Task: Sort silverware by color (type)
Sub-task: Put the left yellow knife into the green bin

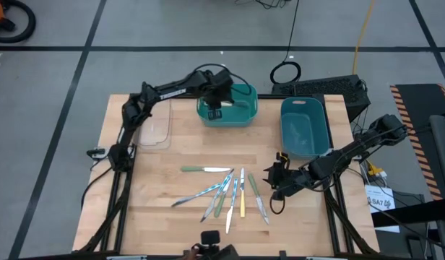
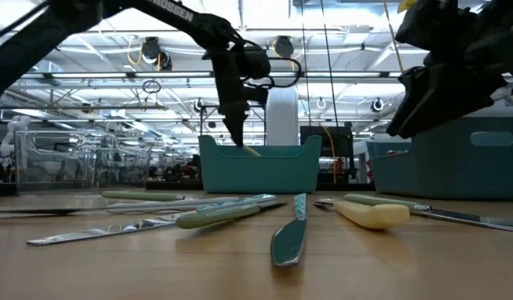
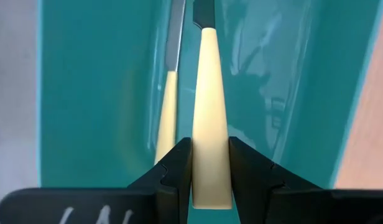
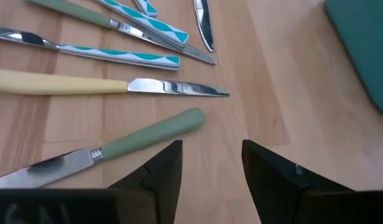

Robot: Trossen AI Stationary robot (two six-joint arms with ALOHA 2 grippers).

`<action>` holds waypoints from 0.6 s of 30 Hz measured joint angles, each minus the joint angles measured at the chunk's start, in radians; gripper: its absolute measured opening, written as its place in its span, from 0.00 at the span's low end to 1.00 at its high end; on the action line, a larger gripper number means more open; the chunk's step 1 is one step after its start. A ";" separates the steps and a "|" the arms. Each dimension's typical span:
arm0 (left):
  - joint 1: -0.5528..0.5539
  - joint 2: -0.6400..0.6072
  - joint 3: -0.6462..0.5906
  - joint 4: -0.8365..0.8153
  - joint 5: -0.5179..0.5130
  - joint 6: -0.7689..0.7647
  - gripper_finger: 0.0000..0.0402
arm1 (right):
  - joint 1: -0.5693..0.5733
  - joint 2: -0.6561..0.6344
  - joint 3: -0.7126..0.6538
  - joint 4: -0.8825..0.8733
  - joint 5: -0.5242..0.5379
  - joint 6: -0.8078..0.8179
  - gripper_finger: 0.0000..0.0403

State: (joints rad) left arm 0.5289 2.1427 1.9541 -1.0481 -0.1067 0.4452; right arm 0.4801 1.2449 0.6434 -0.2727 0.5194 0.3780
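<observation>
Gripped yellow-handled knife [image 3: 210, 112] fills left wrist view; overhead hides part of it.

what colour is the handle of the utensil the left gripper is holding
Pale yellow handle, clamped in the left gripper; clearest in the left wrist view.

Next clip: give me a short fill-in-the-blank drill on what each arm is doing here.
1. The left end effector grips a ____-handled metal utensil.
2. It holds it inside the ____ plastic bin.
3. The right end effector hovers with fingers ____ above the wooden table.

Missing words: yellow; teal; open
</observation>
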 joint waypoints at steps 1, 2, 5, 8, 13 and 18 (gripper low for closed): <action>0.000 0.014 0.013 -0.015 0.000 0.000 0.22 | 0.001 0.000 0.000 -0.001 -0.001 0.006 0.40; 0.000 0.024 0.024 -0.024 -0.002 -0.001 0.22 | 0.001 0.000 0.000 -0.001 0.000 0.012 0.40; 0.000 0.040 0.034 -0.026 -0.004 -0.001 0.22 | 0.001 0.000 0.000 -0.003 -0.001 0.029 0.40; 0.000 0.043 0.034 -0.031 -0.009 -0.001 0.22 | 0.001 0.000 0.000 -0.003 -0.002 0.030 0.40; -0.001 0.043 0.034 -0.042 -0.047 -0.013 0.29 | 0.001 0.000 0.000 -0.003 -0.005 0.030 0.40; -0.001 0.043 0.034 -0.065 -0.074 -0.047 0.45 | 0.001 0.000 0.000 -0.003 -0.005 0.028 0.40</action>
State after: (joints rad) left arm 0.5283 2.1857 1.9881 -1.1133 -0.1806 0.3985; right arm 0.4808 1.2449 0.6434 -0.2752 0.5148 0.4063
